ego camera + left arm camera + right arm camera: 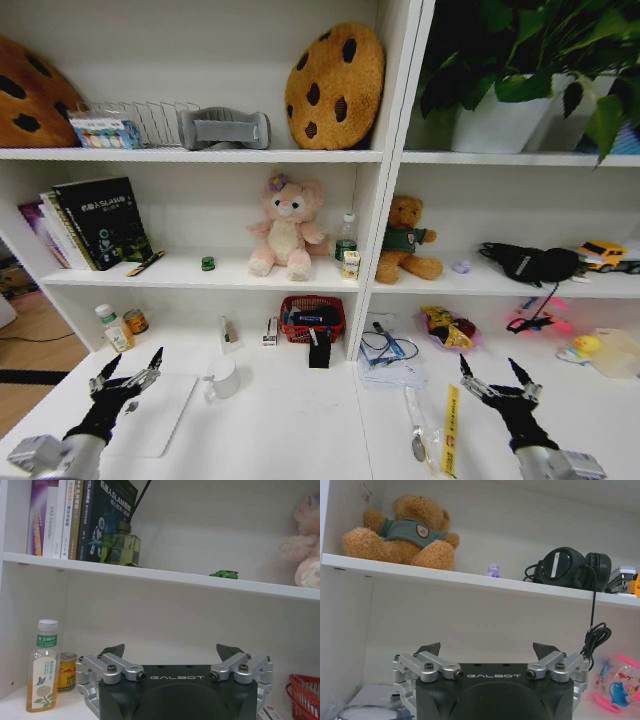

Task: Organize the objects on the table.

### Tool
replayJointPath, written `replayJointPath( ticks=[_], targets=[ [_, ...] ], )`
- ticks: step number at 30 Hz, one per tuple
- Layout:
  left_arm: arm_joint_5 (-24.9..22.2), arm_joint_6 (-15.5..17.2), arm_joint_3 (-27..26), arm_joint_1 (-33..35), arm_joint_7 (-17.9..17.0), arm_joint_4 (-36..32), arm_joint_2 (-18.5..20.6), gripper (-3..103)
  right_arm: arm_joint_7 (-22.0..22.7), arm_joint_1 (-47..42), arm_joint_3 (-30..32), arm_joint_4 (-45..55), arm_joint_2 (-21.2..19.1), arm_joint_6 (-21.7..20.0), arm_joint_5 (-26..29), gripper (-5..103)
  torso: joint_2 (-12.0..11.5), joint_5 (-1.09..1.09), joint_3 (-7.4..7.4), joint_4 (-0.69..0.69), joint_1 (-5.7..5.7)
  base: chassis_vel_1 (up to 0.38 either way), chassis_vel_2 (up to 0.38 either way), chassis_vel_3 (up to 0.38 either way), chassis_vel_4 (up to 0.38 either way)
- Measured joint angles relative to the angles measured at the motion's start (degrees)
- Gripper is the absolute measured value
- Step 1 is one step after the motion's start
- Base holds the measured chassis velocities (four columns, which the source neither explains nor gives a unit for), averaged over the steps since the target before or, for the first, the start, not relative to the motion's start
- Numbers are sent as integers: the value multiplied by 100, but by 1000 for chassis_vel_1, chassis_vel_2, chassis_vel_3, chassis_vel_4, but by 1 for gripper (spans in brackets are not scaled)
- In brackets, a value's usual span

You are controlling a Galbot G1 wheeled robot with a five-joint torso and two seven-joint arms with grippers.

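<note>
Left end effector point(130, 372) hovers above laptop point(155, 415).

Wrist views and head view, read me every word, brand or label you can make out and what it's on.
"GALBOT" on the left pincer body.
"GALBOT" on the right pincer body.
"SLAM" on the black book.
"Controller" on the white book spine.
Bottle label, can, yellow strip: too small to read.

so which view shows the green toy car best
The left wrist view: the green toy car sits in clear profile on the shelf edge. The head view shows it as a speck beside the pink plush.
</note>
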Motion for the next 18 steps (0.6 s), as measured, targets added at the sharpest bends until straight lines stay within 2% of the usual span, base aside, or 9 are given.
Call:
replayJointPath(
  ticks=[11, 18],
  targets=[
    [0, 0, 0, 0, 0, 0, 0, 100, 2, 4, -2, -6, -3, -4, 2, 100, 0, 1, 0, 0, 0, 0, 0, 0, 0],
    [0, 0, 0, 0, 0, 0, 0, 100, 3, 6, -3, -7, -3, -5, 3, 100, 0, 0, 1, 1, 1, 81, 81, -95, -90]
  ],
)
